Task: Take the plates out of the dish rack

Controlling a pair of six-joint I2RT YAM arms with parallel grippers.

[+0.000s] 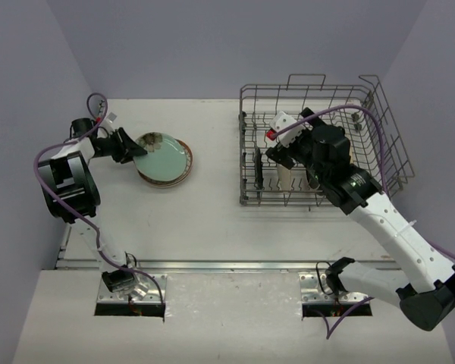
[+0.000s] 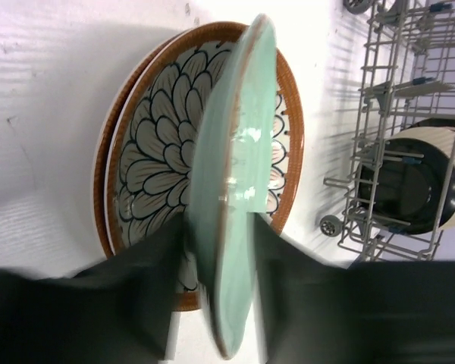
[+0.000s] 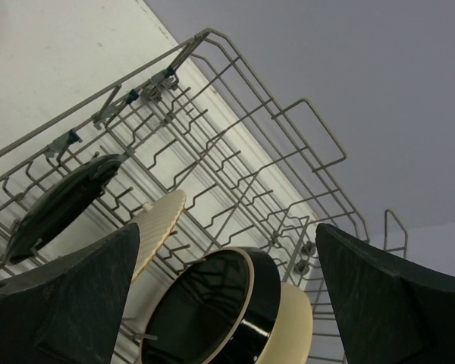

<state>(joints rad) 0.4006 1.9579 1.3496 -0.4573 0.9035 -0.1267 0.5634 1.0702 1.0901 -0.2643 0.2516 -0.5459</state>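
My left gripper [image 1: 130, 149] is opening around the rim of a pale green plate [image 1: 165, 154], letting it go tilted over a stack of plates [image 1: 167, 179] on the table. In the left wrist view my gripper [image 2: 221, 243] is opening around the green plate's edge, above a brown-rimmed petal-pattern plate [image 2: 155, 152]. My right gripper [image 1: 287, 163] is open above the dish rack [image 1: 379, 129]. In the right wrist view its jaws [image 3: 227, 296] stand wide apart above a black plate with a cream rim [image 3: 212, 311], not touching it. A cream ribbed plate [image 3: 159, 224] and another black plate [image 3: 61, 205] stand in the tines.
The rack's wire walls and loop handles [image 3: 311, 121] are below and beyond my right gripper. A cream dish [image 3: 292, 334] leans behind the black plate. The rack [image 2: 409, 91] is to the right of the stack in the left wrist view. Grey walls close in the table.
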